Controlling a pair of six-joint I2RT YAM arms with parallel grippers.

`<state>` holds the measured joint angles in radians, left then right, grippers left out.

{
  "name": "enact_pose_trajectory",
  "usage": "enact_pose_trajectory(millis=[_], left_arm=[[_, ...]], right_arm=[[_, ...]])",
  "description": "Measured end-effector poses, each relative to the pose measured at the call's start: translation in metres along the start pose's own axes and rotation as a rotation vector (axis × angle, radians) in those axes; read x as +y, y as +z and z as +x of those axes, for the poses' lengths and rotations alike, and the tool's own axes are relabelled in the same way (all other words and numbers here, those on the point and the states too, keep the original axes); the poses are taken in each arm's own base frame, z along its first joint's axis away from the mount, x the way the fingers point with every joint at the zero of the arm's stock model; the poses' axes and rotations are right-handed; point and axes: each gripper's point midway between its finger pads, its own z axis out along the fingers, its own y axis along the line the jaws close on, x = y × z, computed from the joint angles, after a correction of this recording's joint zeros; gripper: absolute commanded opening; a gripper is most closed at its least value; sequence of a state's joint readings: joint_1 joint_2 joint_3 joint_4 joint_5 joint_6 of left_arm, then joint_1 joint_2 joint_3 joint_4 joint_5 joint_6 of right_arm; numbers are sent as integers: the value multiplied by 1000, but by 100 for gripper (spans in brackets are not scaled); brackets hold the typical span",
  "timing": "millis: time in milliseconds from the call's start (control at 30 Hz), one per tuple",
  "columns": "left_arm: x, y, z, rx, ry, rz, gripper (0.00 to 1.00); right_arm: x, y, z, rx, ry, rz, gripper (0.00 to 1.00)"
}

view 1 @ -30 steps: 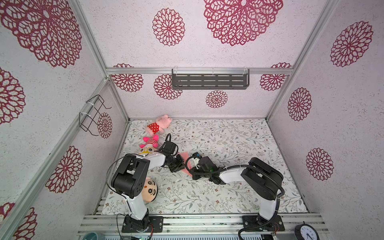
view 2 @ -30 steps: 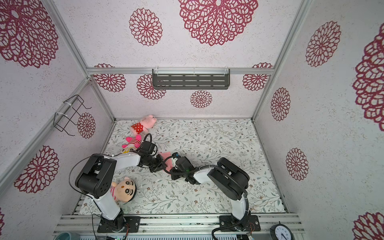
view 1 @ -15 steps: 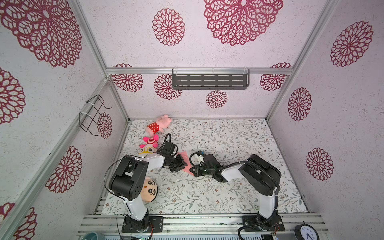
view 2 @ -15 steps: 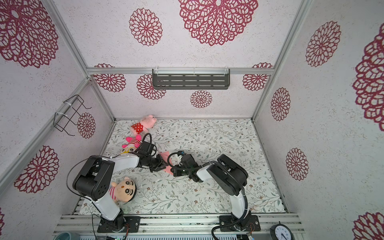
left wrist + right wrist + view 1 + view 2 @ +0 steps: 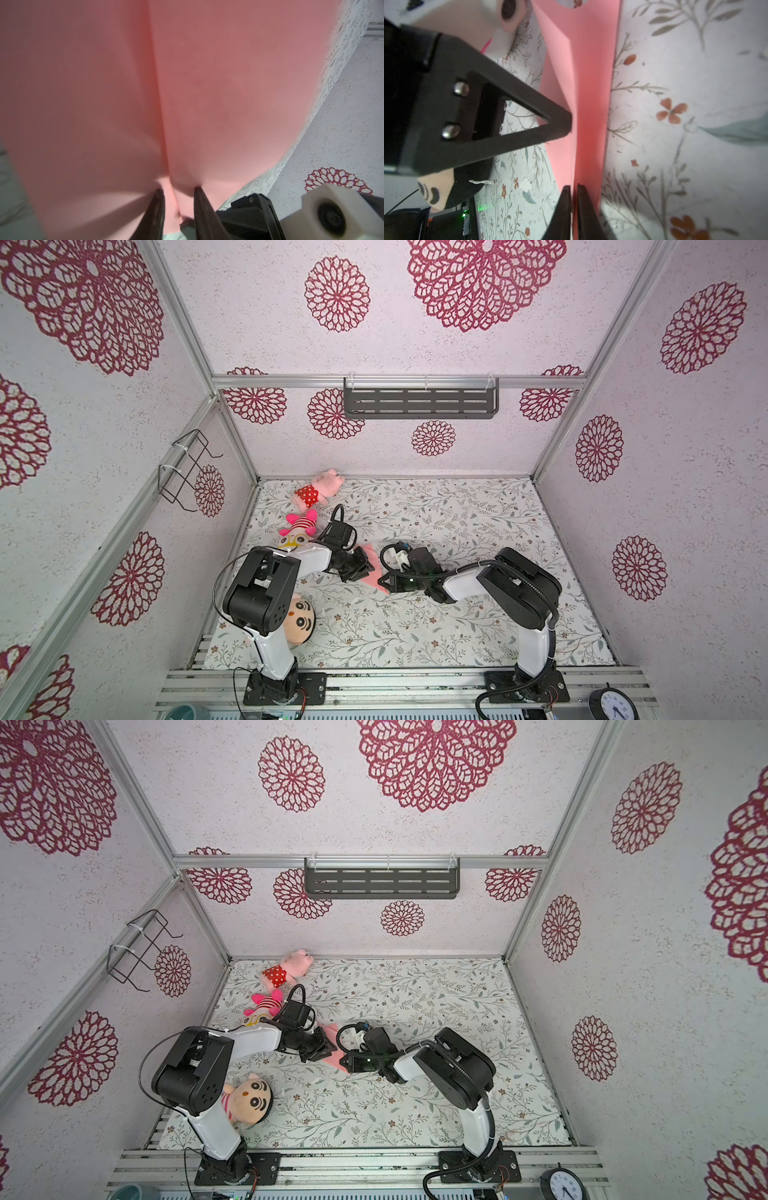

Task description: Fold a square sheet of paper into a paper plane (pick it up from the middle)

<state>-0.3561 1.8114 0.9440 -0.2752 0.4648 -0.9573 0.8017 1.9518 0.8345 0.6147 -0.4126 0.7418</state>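
Your left gripper (image 5: 360, 568) and right gripper (image 5: 384, 581) reach in low toward each other, tips nearly meeting mid-table, both arms bent at the elbow, each pair of jaws narrowly parted around pink paper (image 5: 588, 104).

Bright, even light in both top views; wrist views blurred, shadowed, close-up.

top views: high, looking down, shared table (image 5: 457, 614) | wrists: close on paper (image 5: 187, 93)
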Motion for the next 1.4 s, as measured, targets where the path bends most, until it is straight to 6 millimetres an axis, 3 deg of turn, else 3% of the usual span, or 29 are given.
enact_pose_trajectory(millis=[233,433,800,1400], left_arm=[[5,1,-2,2,-36,-46,21],[6,1,-2,7,-66,-52,20],[11,0,-1,28,-97,-51,18],[14,0,-2,41,-120,-34,14]], right_arm=[[2,0,-4,-3,-31,7,26],[-3,-11,-9,-74,-102,63,39],[13,-12,-11,-217,-299,231,38],[10,-1,-6,-221,-308,214,25]])
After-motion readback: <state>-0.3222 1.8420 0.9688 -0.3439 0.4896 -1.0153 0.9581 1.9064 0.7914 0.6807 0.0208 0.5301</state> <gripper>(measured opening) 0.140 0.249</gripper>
